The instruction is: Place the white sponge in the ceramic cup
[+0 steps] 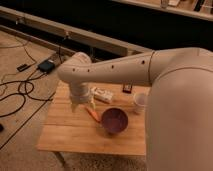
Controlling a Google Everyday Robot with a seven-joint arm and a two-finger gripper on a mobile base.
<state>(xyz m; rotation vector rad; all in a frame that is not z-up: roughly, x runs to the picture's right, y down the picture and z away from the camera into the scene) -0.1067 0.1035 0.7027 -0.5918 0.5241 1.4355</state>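
The white sponge (pixel 103 94) lies on the wooden table (pixel 70 132) near its back edge, just right of my wrist. The ceramic cup (pixel 140 102) stands upright to the right of it, next to my arm's large white shell. My gripper (pixel 76 105) hangs down over the left part of the table, left of the sponge and a little nearer the front. It holds nothing that I can see. My arm crosses the view from the right and hides the table's right end.
A purple bowl (pixel 115 120) stands in front of the sponge, with an orange carrot-like stick (pixel 92 114) at its left. A small dark object (pixel 127 88) lies at the back edge. Cables and a black box (pixel 46 65) lie on the floor at left.
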